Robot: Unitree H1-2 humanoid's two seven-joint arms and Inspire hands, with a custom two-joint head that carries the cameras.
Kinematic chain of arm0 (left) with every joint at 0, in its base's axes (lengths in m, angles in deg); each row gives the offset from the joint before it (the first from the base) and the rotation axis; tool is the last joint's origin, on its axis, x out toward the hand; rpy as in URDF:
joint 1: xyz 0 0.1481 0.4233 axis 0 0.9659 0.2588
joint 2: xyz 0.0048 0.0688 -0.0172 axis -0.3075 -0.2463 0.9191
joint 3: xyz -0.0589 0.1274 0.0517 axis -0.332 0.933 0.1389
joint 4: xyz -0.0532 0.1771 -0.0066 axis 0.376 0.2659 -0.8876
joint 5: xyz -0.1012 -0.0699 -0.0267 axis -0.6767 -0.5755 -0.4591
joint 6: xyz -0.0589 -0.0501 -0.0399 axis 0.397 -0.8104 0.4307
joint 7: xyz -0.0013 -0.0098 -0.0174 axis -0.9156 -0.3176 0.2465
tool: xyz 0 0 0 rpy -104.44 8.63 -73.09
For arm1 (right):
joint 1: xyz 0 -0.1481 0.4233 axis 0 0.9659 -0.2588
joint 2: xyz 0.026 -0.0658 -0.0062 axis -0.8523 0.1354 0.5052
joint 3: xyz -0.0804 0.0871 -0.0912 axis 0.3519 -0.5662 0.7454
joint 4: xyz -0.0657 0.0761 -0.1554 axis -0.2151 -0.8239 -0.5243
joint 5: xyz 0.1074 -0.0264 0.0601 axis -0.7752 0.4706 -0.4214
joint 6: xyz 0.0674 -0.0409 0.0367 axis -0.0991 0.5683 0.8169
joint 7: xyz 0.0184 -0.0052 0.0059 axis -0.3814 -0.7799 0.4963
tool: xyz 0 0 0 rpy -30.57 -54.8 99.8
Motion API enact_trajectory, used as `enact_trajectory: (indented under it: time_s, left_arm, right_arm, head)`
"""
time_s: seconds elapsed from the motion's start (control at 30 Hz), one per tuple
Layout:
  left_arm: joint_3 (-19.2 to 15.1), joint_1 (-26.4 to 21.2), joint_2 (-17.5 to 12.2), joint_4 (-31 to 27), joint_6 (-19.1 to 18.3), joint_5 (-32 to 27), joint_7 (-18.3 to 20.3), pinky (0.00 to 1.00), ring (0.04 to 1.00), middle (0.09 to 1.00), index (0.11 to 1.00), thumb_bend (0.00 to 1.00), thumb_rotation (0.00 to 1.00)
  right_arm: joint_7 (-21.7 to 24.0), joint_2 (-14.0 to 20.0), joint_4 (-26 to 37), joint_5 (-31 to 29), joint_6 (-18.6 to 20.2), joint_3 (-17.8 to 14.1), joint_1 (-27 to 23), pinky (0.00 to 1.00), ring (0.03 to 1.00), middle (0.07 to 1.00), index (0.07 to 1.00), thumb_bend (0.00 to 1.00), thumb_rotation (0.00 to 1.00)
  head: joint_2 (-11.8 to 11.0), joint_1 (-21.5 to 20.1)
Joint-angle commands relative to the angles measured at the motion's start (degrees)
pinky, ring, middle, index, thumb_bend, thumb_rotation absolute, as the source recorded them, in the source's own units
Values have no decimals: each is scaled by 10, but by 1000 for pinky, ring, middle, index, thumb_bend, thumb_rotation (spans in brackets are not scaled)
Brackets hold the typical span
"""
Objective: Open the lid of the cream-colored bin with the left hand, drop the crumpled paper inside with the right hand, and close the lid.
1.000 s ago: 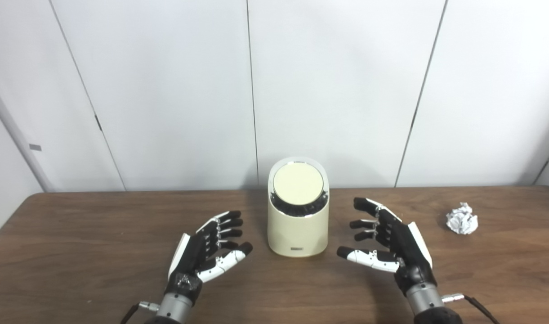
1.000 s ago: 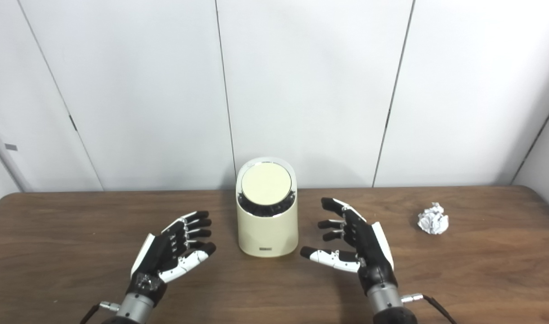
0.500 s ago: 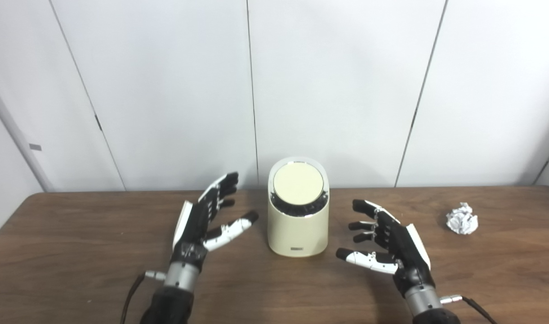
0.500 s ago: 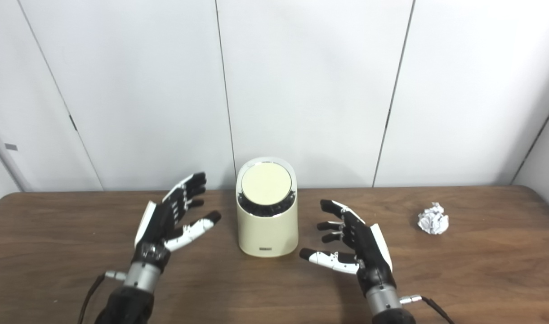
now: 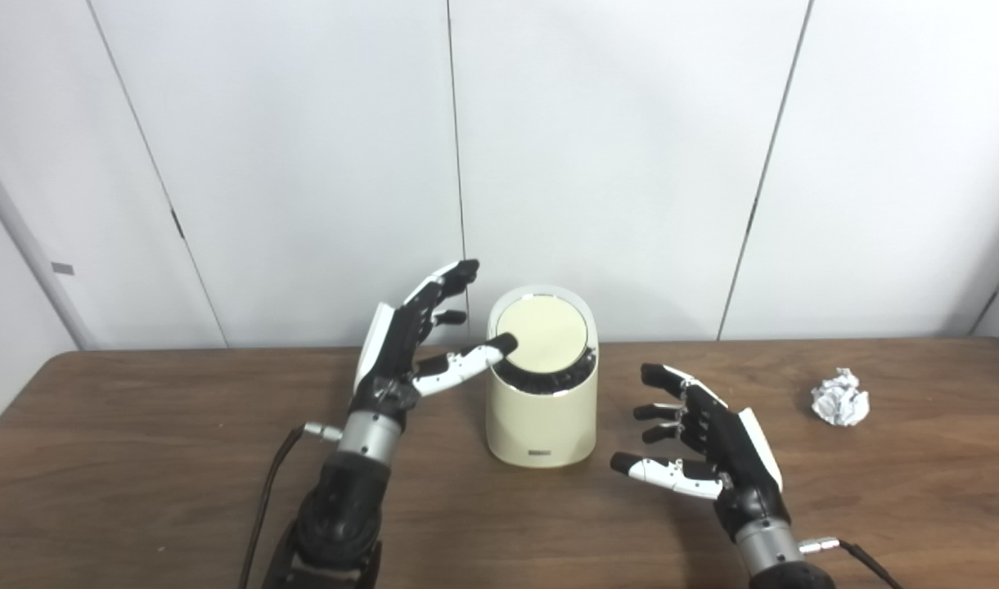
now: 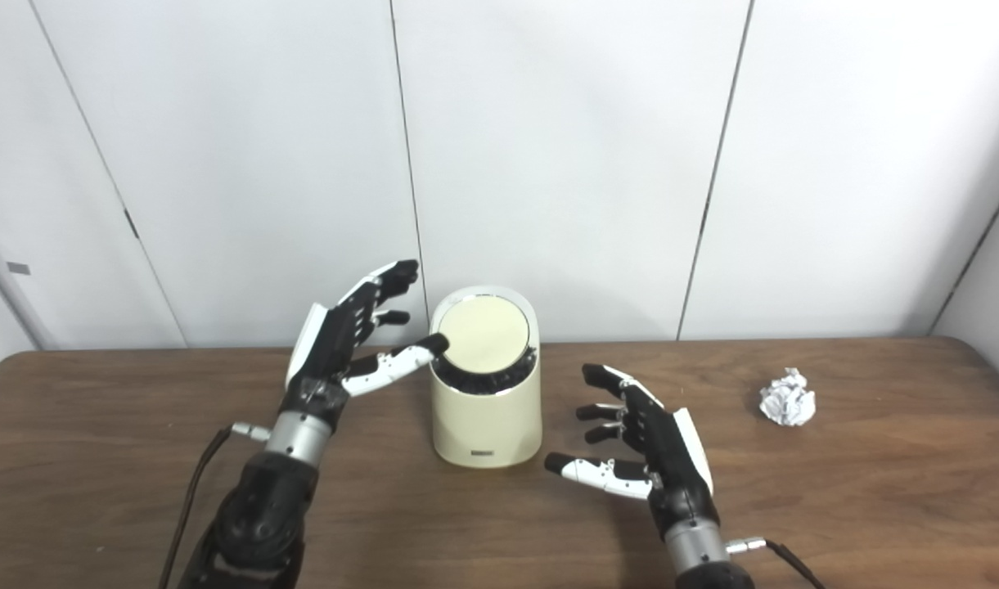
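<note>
Nothing of the task is judged complete: the lid is seen closed on the cream-colored bin, and the opening, the drop and the closing all remain. From left to right on the table: the left robot hand is raised with fingers spread, holding nothing, its thumb tip at the lid's left edge. The bin stands mid-table. The right robot hand is held spread and empty just right of the bin. The crumpled paper lies well apart, far right.
</note>
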Motion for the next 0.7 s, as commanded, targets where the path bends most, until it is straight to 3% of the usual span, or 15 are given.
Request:
enact_trajectory:
  time_s: [0.0, 0.43, 0.6, 0.67]
  left_arm:
    - [3, -41, -3, -4, 6, 16, -12, 826, 917, 872, 885, 817, 318]
    - [26, -87, -16, 18, -35, 68, -1, 970, 944, 898, 917, 875, 305]
    - [35, -91, -23, 28, -43, 73, 4, 977, 962, 920, 927, 877, 287]
    - [39, -92, -26, 29, -45, 77, 5, 938, 960, 928, 933, 876, 280]
  right_arm:
    - [-4, -3, 19, -2, -22, 0, -19, 540, 670, 822, 779, 730, 119]
    - [-2, -6, 19, -5, -21, 2, -20, 547, 674, 832, 787, 724, 104]
    - [-2, -7, 18, -5, -23, 3, -20, 544, 673, 833, 787, 726, 124]
    - [-1, -8, 18, -7, -23, 2, -21, 542, 673, 833, 788, 726, 131]
  head:
    - [1, 1]
    - [2, -2]
    - [1, -3]
    - [1, -3]
